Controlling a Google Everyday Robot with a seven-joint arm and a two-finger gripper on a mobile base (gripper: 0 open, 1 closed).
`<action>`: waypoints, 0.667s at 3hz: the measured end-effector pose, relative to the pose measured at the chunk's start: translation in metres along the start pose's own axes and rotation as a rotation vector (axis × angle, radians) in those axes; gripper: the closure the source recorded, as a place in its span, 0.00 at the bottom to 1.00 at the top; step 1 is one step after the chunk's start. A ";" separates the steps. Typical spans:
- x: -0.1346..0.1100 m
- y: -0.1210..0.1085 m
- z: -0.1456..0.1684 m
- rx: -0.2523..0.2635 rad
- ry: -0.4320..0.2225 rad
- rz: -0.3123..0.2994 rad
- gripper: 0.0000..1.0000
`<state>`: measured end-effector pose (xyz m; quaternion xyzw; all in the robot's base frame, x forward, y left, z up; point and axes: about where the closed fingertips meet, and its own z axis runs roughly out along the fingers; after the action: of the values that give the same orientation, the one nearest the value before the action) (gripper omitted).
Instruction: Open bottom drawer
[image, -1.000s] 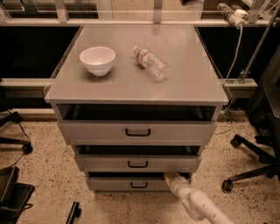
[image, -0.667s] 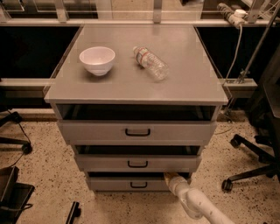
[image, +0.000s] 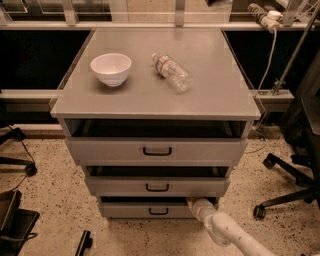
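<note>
Gripper (image: 192, 202) tip sunk in the dark gap at the top right edge of the bottom drawer (image: 130, 210); whether it is parted or closed is impossible to make out. Its white arm (image: 225, 231) is cut off at lower right. Left of the gripper stretches the drawer's flat grey front, lowest of three, with a small black loop handle (image: 158, 211) at centre. Far above the gripper, the cabinet top (image: 215, 90) bears a white bowl (image: 111, 67) and a clear bottle (image: 171, 71) lying on its side.
</note>
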<state>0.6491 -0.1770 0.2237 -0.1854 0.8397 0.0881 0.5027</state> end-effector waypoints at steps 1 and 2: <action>0.015 -0.001 0.002 -0.012 0.052 -0.037 1.00; 0.015 -0.001 0.002 -0.012 0.052 -0.037 1.00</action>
<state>0.6446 -0.1810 0.2096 -0.2061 0.8485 0.0791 0.4809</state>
